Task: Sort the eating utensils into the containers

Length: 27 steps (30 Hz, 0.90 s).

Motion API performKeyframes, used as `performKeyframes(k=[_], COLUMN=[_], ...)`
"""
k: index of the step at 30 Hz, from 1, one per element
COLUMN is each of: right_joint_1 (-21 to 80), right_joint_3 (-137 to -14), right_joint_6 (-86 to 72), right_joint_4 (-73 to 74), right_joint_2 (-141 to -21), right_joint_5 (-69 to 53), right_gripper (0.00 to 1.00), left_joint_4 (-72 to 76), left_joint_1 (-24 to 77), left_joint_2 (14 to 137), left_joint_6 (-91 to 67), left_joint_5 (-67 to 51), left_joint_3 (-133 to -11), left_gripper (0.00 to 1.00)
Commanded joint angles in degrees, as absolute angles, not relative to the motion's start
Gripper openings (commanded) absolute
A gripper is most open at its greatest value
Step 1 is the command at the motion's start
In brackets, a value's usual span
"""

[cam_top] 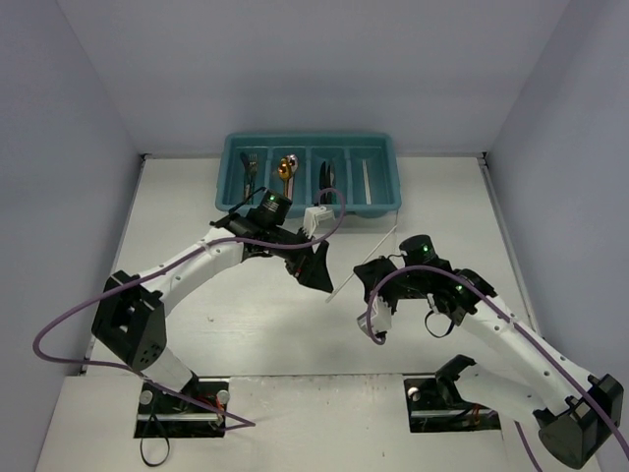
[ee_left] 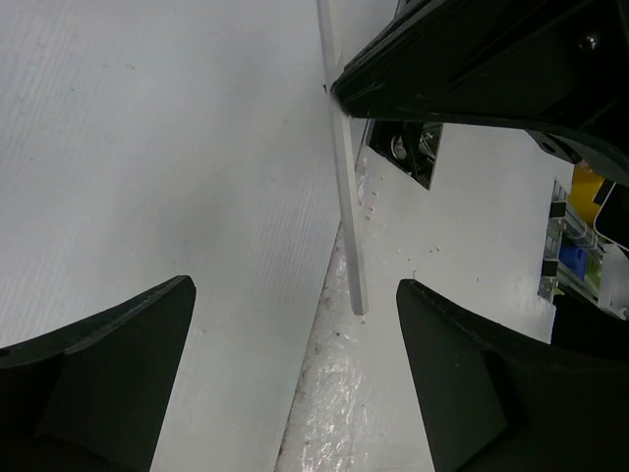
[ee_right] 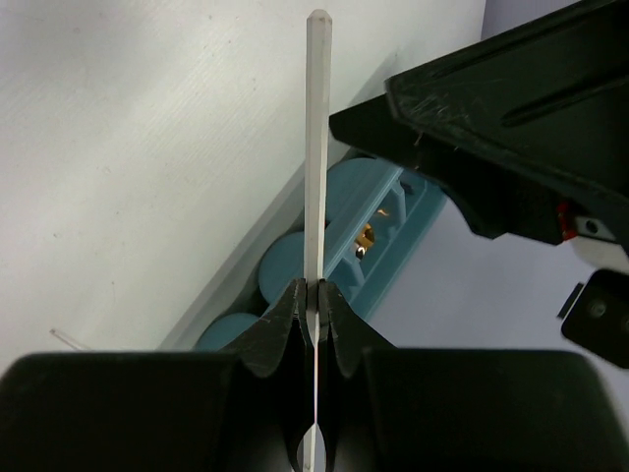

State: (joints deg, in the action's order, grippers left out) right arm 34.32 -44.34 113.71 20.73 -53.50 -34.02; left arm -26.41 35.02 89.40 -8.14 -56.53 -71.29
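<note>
place: robot lab cell | evidence: plain pale walls [cam_top: 314, 59], white table [cam_top: 256, 324], bolted arm bases [cam_top: 182, 408]

surface: white table [cam_top: 246, 334] | lying on it: teal cutlery tray [cam_top: 305, 138], at far edge, near centre

No readable text, label, brand or number in any of the three views — the teal tray [cam_top: 228, 175] and the white surface [cam_top: 256, 334] carry no legible marks

Both arms reach forward, elbows bent. The left gripper [ee_left: 295, 284] gapes wide; beside it, the right gripper [ee_right: 314, 293] pinches a thin stick [ee_right: 316, 147].
</note>
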Motion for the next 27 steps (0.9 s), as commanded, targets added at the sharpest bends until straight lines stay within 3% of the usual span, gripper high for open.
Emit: performKeyframes(k=[1, 8, 16, 19, 20, 22, 27], right_joint_1=[35.86, 37.26, 37.98, 38.14, 38.14, 38.14, 38.21], right_joint_3=[-45.35, -46.12, -47.26, -47.60, -47.71, -47.92, -50.15], right_joint_6=[136.22, 136.53, 137.35, 138.00, 137.96, 137.20, 127.41], right_joint_4=[18.28, 18.04, 17.16, 16.78, 16.63, 16.30, 15.34], right_joint_2=[-53.96, -55.31, -56.89, -57.45, -57.60, -57.57, -55.86], right_joint_5=[-35.86, -35.53, -35.59, -35.29, -35.24, -35.36, -34.41], right_gripper=[0.00, 0.00, 0.00, 0.00, 0.04, 0.22, 0.82], left_joint_4=[-25.13, -24.09, -22.35, -22.24, -22.12, -21.63, -15.96], left_joint_1=[36.83, 39.22, 40.16, 40.25, 40.25, 40.23, 36.79], left_joint_2=[89.65, 91.24, 92.95, 93.16, 93.01, 92.43, 88.44], left_joint_6=[-6.59, -7.38, -10.06, -10.28, -10.32, -10.31, -13.69], left_joint_5=[-57.74, -58.67, -60.00, -60.48, -60.52, -60.09, -57.62], left_joint_3=[-74.71, -74.81, -75.23, -75.23, -75.01, -74.35, -70.86], left_gripper=[0.80, 0.63, 0.35, 0.19, 0.11, 0.00, 0.00])
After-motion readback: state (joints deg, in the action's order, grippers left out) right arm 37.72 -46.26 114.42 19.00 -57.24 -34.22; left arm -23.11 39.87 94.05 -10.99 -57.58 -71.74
